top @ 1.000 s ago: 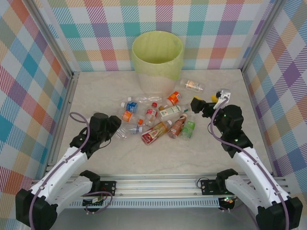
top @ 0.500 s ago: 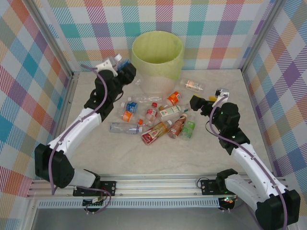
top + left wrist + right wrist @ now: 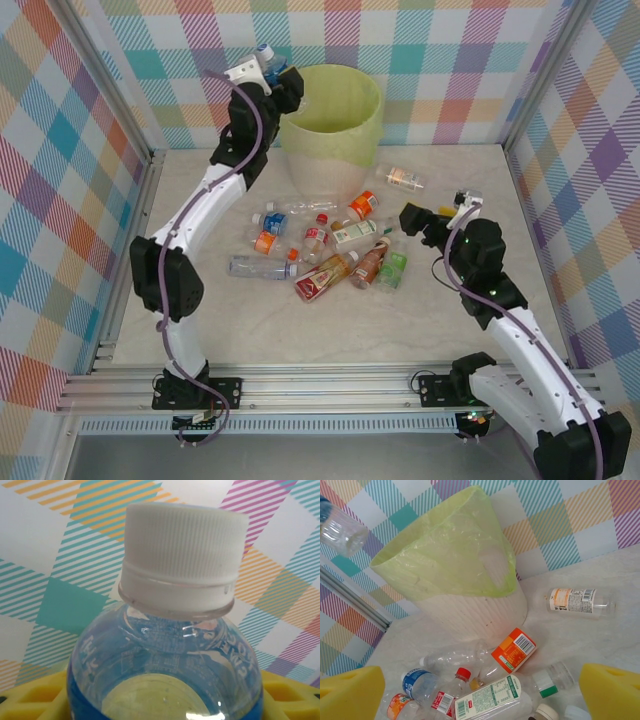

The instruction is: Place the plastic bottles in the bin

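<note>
Lifted off the marbled table (image 3: 300, 330), left claw (image 3: 278, 78) grips a bottle (image 3: 165, 670); right claw (image 3: 480, 692) wide.

The top external camera sits high above and behind the arm bases. It looks down and forward across the whole bench (image 3: 330, 330) to the far plaid wall (image 3: 450, 60).

The left wrist camera is raised and points at plaid wall. It is so close to a white-capped bottle (image 3: 170, 630) that the cap spans much of its frame, and the yellow left fingers (image 3: 30, 700) edge the bottom corners.

The right wrist camera sits low over the bench, facing the far wall, with the yellow right fingers (image 3: 350, 695) in its lower corners. With the top view it shares the bin (image 3: 470, 605), the orange-labelled bottle (image 3: 512, 650) and the lone bottle (image 3: 575, 601) lying near the wall.
</note>
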`<state>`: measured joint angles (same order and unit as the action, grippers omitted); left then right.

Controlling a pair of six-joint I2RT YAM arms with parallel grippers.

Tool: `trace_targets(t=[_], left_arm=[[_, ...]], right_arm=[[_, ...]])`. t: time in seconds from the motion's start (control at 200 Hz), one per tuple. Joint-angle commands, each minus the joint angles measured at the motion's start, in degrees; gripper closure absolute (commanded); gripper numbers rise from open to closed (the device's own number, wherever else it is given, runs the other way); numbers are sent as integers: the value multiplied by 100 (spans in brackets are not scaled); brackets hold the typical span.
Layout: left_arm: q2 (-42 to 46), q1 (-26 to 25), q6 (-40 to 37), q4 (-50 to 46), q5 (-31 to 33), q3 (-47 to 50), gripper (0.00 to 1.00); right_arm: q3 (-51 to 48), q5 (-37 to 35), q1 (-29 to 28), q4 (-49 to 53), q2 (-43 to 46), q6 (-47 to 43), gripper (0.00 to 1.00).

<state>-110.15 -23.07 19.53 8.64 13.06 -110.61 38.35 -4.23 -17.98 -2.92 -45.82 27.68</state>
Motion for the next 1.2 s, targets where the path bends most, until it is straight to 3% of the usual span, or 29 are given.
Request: trace_targets(t=[0.0,0.2,0.33,0.445,0.525,0.575,0.695,0.89,1.195], left_arm=[[-471,82,-506,-773,327,-834,51],[-1318,158,-525,-2564,746,-2320,54],[-1838,197,-461,-3542,839,-3250,49],[-2710,232,-328,-4869,875,-4990,43],[-3707,233,-324,-5805,876,-7126,37],[-3599,241,-256,-5707,846,-6805,33],[-3795,250,-166,-5963,718,-7157,26],[-3604,250,-169,-6166,627,-7167,4],[-3234,223,-750,-6673,-70,-7162,0]], right_arm=[[85,-216,15,119,265,108,0],[-56,-356,19,408,680,98,0],[-188,-501,19,445,875,93,0],[-213,-528,14,512,938,79,0],[-205,-543,14,539,945,69,0],[-219,-553,14,542,941,70,0],[-217,-551,14,529,918,97,0],[-204,-487,13,560,856,106,0],[-179,-652,14,807,402,355,0]])
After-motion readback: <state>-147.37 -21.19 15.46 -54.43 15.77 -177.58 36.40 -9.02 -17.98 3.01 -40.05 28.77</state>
